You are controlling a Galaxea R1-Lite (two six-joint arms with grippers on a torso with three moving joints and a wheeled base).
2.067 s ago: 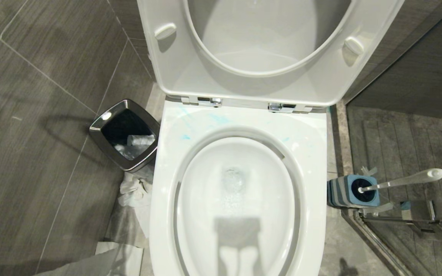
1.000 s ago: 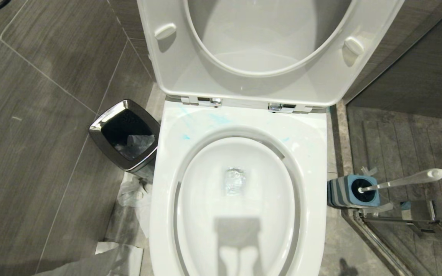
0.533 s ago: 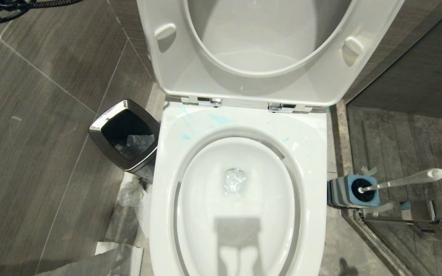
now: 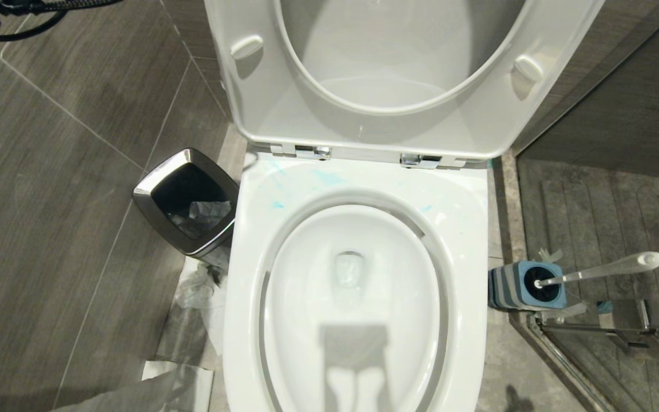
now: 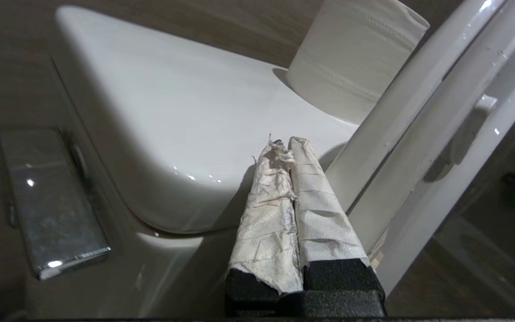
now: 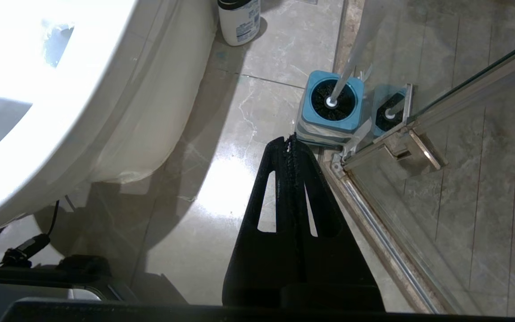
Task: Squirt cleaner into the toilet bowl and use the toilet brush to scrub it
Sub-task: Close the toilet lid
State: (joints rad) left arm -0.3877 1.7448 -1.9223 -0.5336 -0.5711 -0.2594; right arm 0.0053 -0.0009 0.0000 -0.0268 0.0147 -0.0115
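Where grey wood-grain wall tiles surround it, the glossy white ceramic toilet bowl stands nearest me, seat raised, turquoise cleaner streaks on its rear rim. My right pincer hangs pressed together above marble floor beside the white-handled toilet brush in its blue square holder. My paper-wrapped left pincer, likewise closed and empty, hovers by the cistern. A far bottle's label is unreadable.
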